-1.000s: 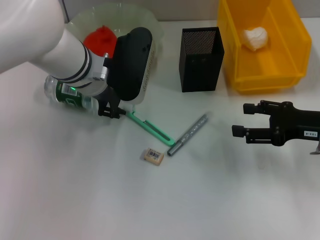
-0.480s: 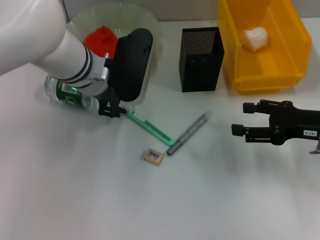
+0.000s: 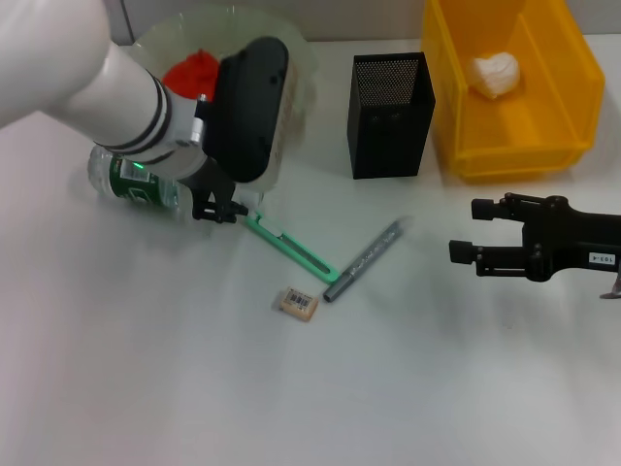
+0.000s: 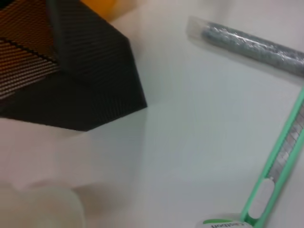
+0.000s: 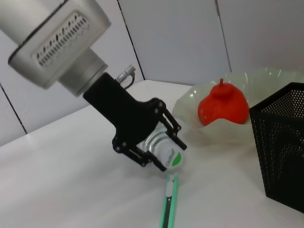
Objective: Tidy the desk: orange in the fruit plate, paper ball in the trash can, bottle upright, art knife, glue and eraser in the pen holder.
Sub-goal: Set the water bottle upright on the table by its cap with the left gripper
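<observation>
- From the head camera, we see the left gripper (image 3: 215, 206) low over the table (image 3: 146, 369), its fingers closed around the cap end of the bottle (image 3: 136, 183), which lies on its side just in front of the fruit plate (image 3: 301, 60).
- The red-orange fruit (image 3: 191, 74) sits in that plate, partly behind the left arm.
- The green art knife (image 3: 291, 245) lies flat with one end just beside the bottle's cap end; its other end meets the grey glue stick (image 3: 364, 260), and the eraser (image 3: 298, 303) lies just in front of them.
- The black mesh pen holder (image 3: 390, 115) stands upright between the plate and the yellow trash bin (image 3: 572, 87), and the paper ball (image 3: 496, 74) lies inside the bin.
- The right gripper (image 3: 464, 233) hovers at the right, well apart from the objects, with its fingers spread wide and nothing between them.
- From the left wrist camera, we see the pen holder (image 4: 71, 80), the glue stick (image 4: 251, 45) and the art knife (image 4: 278, 166) on the white surface; a sliver of the bottle's cap (image 4: 221, 223) shows at the frame edge.
- From the right wrist camera, we see the left gripper (image 5: 164, 147) clamped on the bottle (image 5: 164, 151), the art knife (image 5: 168, 202) just in front, and the fruit (image 5: 223, 105) resting in the plate (image 5: 266, 78) beside the pen holder (image 5: 280, 142).
</observation>
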### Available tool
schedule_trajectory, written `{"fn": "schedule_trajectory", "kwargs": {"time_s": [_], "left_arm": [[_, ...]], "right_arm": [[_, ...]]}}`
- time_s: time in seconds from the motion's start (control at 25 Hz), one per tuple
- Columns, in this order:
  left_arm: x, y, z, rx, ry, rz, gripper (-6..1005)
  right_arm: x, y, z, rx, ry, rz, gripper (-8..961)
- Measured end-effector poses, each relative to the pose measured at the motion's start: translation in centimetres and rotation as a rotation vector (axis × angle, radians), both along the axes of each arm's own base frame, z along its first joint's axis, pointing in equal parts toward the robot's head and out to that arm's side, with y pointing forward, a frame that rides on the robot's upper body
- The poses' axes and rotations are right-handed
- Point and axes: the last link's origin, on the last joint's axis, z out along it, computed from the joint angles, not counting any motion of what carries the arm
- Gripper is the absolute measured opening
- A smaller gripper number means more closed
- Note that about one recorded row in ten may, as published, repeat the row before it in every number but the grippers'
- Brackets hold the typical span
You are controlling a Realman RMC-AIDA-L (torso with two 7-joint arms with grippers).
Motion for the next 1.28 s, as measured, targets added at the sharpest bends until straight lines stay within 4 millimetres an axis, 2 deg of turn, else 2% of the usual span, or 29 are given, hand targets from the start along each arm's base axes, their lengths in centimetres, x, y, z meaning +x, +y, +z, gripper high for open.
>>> {"fn": "schedule_trajectory", "kwargs": {"time_s": [0.16,0.28,0.36,0.52,0.64,0.88,0.96,1.04,1.2,1.28], "left_arm": [[0.3,0.1,0.8,0.012,-0.048,0.038,450],[0.6,0.3,2.1,0.026,-0.133,0.109,451],[0.6,0.3,2.1,0.026,-0.133,0.109,451],[0.5,0.5,4.0,0.053,-0.237,0.188,452],[0.5,0.5,4.4,0.058,-0.254,0.2,452],[0.0,0.8,7.1,0.094,-0.404,0.301,453],[-0.1,0.8,7.2,0.096,-0.41,0.305,454],[-0.5,1.0,8.6,0.131,-0.489,0.351,454],[-0.9,1.0,9.2,0.145,-0.527,0.377,455],[-1.5,0.9,10.3,0.162,-0.591,0.418,455]], "right_arm": [[0.0,0.0,0.0,-0.001,-0.002,0.001,828],[0.0,0.0,0.0,-0.001,-0.003,0.003,828],[-0.1,0.1,0.1,-0.001,-0.004,0.005,828],[-0.1,0.2,0.1,-0.002,-0.004,0.009,828],[-0.2,0.2,0.0,-0.002,-0.004,0.011,828],[-0.2,0.2,0.0,-0.003,-0.004,0.011,828],[-0.2,0.2,0.0,-0.003,-0.003,0.012,828],[-0.2,0.2,0.0,-0.003,-0.003,0.014,828],[-0.3,0.2,0.0,-0.005,-0.001,0.018,827],[-0.3,0.2,0.0,-0.006,0.0,0.019,827]]}}
